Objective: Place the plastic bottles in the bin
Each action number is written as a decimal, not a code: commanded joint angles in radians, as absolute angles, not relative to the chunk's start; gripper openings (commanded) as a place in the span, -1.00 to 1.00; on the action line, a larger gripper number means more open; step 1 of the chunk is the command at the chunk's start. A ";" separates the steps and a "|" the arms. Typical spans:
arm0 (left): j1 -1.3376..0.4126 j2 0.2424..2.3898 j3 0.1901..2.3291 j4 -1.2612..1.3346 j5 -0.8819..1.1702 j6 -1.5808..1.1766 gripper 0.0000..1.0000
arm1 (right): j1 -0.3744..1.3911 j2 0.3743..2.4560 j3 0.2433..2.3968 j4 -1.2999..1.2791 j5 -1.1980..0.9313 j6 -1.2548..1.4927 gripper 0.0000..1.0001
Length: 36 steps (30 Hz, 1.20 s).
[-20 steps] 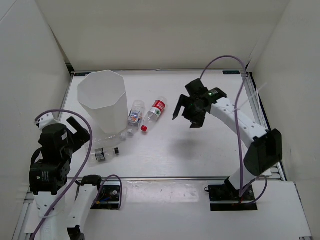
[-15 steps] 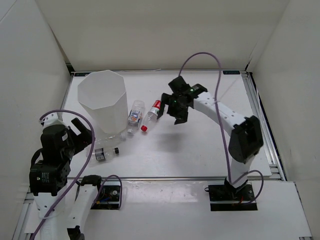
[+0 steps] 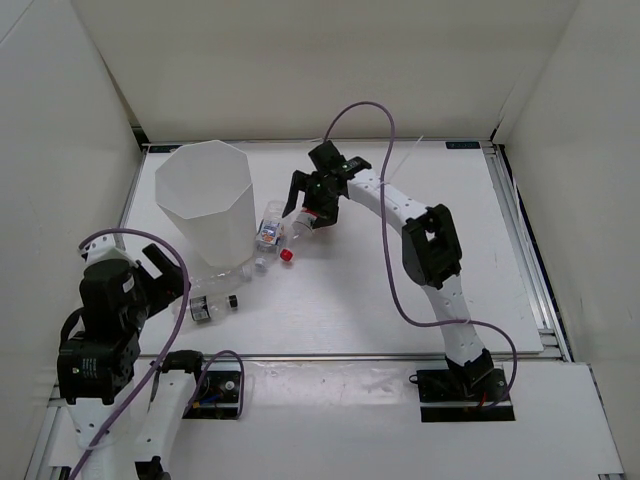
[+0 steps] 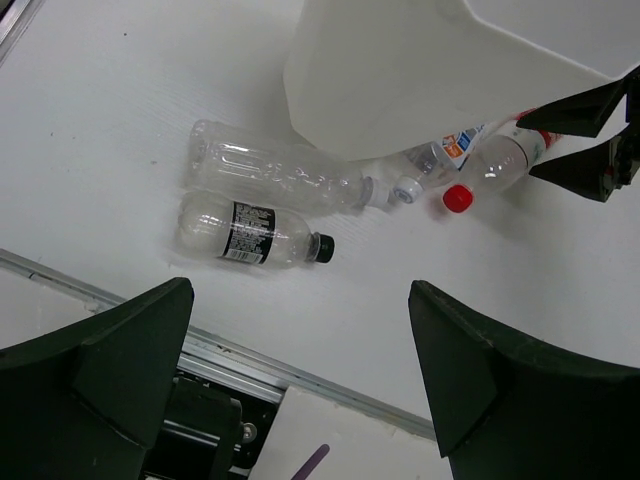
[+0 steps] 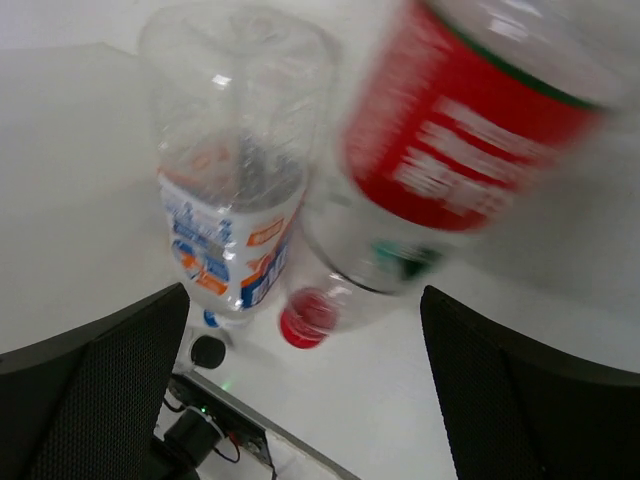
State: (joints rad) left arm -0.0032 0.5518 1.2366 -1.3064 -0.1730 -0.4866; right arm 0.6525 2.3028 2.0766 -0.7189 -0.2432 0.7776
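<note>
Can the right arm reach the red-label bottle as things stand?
Probably yes: the right tool hangs open directly over the red-label bottle, nothing between them; the blue-white bottle lies close beside.

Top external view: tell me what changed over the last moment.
The right gripper swung left across the table and now hangs open over the red-label bottle, not closed on it. The left gripper, open, eased slightly toward its base. The other bottles and the bin stayed put.
</note>
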 commanded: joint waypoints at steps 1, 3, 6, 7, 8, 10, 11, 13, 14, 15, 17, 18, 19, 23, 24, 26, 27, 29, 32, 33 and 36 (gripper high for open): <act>-0.006 0.560 1.223 -1.331 -0.193 -0.497 1.00 | 0.612 2.351 2.121 -0.686 -0.294 0.798 1.00; -0.006 0.571 1.223 -1.342 -0.204 -0.497 1.00 | 0.612 2.384 2.121 -0.686 -0.295 0.798 1.00; -0.006 0.592 1.232 -1.365 -0.228 -0.497 1.00 | 0.603 2.410 2.121 -0.666 -0.304 0.807 1.00; -0.006 0.592 1.241 -1.365 -0.229 -0.488 1.00 | 0.603 2.410 2.112 -0.666 -0.304 0.807 1.00; -0.006 0.601 1.241 -1.365 -0.241 -0.488 1.00 | 0.603 2.421 2.102 -0.652 -0.314 0.807 1.00; -0.006 0.610 1.252 -1.365 -0.250 -0.488 1.00 | 0.603 2.434 2.102 -0.643 -0.334 0.807 1.00; -0.006 0.611 1.252 -1.365 -0.250 -0.488 1.00 | 0.603 2.451 2.111 -0.643 -0.334 0.807 1.00; -0.006 0.611 1.252 -1.365 -0.250 -0.488 1.00 | 0.603 2.465 2.111 -0.643 -0.348 0.807 0.98; -0.006 0.611 1.252 -1.365 -0.250 -0.497 1.00 | 0.603 2.465 2.111 -0.643 -0.359 0.795 0.93; -0.006 0.611 1.252 -1.365 -0.250 -0.497 1.00 | 0.603 2.474 2.097 -0.643 -0.359 0.795 0.84; -0.006 0.611 1.243 -1.365 -0.241 -0.497 1.00 | 0.603 2.465 2.065 -0.643 -0.359 0.784 0.71; -0.006 0.611 1.243 -1.365 -0.241 -0.508 1.00 | 0.603 2.448 2.045 -0.643 -0.359 0.772 0.63; -0.006 0.601 1.233 -1.365 -0.241 -0.508 1.00 | 0.594 2.421 2.002 -0.643 -0.350 0.772 0.47; -0.006 0.601 1.255 -1.365 -0.264 -0.528 1.00 | 0.585 2.284 1.895 -0.634 -0.350 0.742 0.29; -0.006 0.601 1.267 -1.365 -0.273 -0.541 1.00 | 0.584 2.213 1.876 -0.634 -0.363 0.730 0.25; -0.006 0.582 1.279 -1.349 -0.282 -0.551 1.00 | 0.584 2.139 1.852 -0.620 -0.374 0.730 0.17; -0.006 0.571 1.279 -1.335 -0.282 -0.551 1.00 | 0.584 2.062 1.852 -0.611 -0.374 0.730 0.15; -0.006 0.540 1.279 -1.296 -0.270 -0.539 1.00 | 0.603 1.984 1.852 -0.594 -0.374 0.742 0.08; -0.006 0.519 1.289 -1.276 -0.247 -0.529 1.00 | 0.640 1.881 1.931 -0.519 -0.374 0.741 0.05; -0.006 0.518 1.289 -1.276 -0.247 -0.529 1.00 | 0.655 1.881 1.984 -0.509 -0.364 0.711 0.00; -0.006 0.509 1.270 -1.285 -0.215 -0.520 1.00 | 0.731 1.953 2.225 -0.509 -0.342 0.674 -0.10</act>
